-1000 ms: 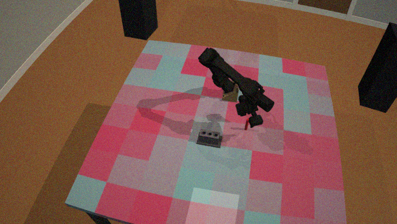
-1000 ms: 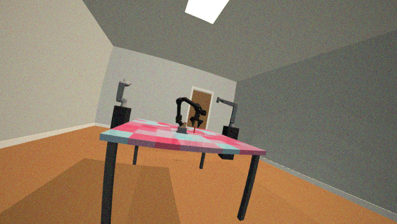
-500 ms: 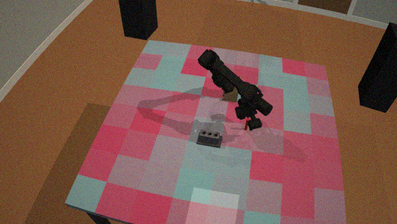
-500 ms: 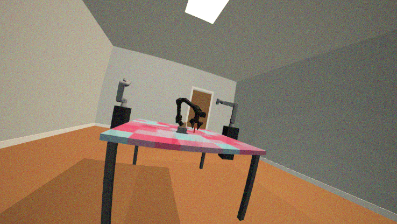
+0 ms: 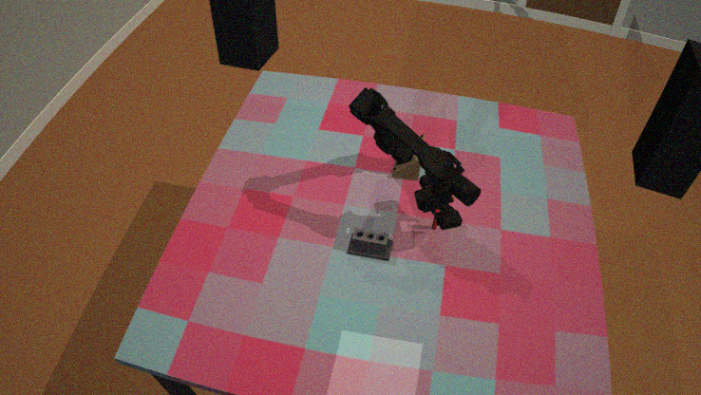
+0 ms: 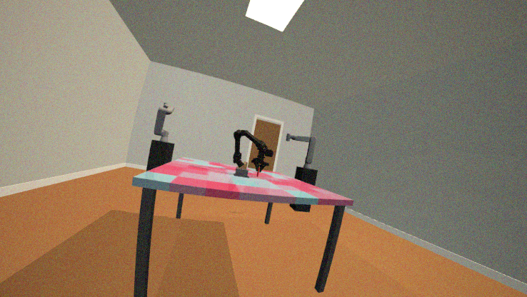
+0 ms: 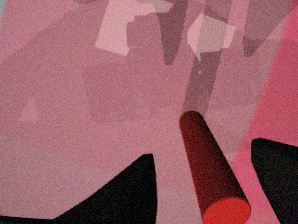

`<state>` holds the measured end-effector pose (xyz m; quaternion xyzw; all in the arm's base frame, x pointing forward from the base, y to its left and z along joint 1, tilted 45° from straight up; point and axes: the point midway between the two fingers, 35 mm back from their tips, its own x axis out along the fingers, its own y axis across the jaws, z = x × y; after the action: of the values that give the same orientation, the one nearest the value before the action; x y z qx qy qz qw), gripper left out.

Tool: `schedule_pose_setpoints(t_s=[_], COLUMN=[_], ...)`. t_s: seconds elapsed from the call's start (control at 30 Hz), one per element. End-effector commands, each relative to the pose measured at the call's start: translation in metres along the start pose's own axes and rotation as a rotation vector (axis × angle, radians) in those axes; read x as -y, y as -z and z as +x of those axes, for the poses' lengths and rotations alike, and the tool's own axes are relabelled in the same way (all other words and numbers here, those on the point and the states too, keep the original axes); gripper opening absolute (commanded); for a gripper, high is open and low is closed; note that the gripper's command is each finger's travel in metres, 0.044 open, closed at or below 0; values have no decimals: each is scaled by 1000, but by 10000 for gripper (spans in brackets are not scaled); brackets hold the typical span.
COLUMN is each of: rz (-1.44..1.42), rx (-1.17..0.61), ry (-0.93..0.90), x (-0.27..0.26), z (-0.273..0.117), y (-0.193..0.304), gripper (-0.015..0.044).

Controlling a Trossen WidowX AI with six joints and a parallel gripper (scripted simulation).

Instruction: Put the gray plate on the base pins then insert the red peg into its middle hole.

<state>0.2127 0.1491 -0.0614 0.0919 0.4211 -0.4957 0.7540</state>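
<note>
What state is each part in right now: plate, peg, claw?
gray plate: lying flat on the base, middle hole empty.
red peg: standing on the table, between the claw's fingers.
claw: half closed around the peg, a gap showing, not yet gripping.
</note>
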Motion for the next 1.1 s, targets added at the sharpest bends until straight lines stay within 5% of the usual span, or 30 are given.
schedule_pose_setpoints(t_s=[0.0, 0.07, 0.3, 1.07], rz=[-9, -9, -9, -10], rx=[7, 7, 7, 3], ry=[2, 2, 2, 0], x=[1, 1, 1, -6], z=[2, 2, 2, -59], y=[0, 0, 0, 2], gripper=[99, 46, 0, 0])
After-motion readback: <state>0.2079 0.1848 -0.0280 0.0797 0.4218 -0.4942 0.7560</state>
